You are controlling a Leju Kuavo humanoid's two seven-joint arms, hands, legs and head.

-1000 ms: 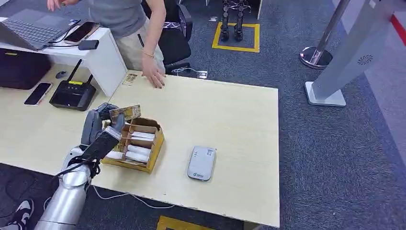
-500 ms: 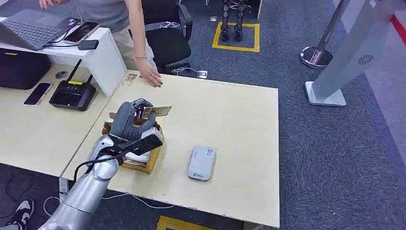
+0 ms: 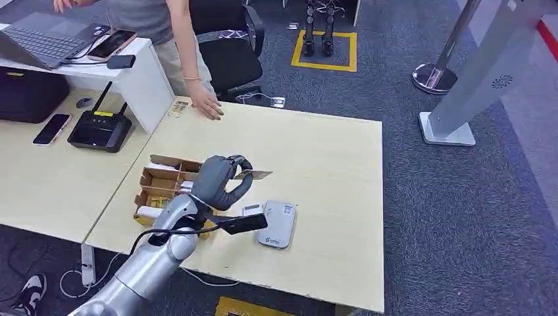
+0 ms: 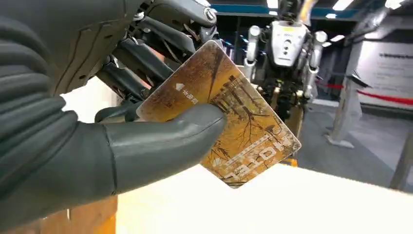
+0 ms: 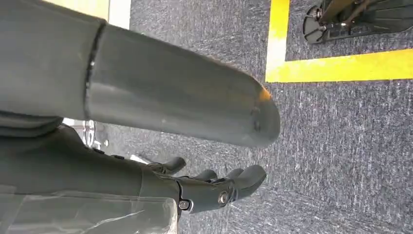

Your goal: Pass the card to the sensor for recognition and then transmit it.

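Your left hand (image 3: 220,179) pinched the card (image 3: 256,175) between thumb and fingers, face clear for reading, just short of the sensor (image 3: 277,224) below on the tabletop (image 3: 329,164); your right hand (image 5: 214,187) hung empty, fingers apart.

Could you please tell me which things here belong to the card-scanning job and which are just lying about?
Job: card, left robot hand holding it, sensor, cardboard box.
Lying about: router, phone, laptop.

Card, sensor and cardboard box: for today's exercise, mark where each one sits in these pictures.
card (image 4: 243,122), left wrist view, on its printed golden face beside the thumb.
sensor (image 3: 278,224), head view, on its grey top face.
cardboard box (image 3: 158,179), head view, on a brown divider wall.
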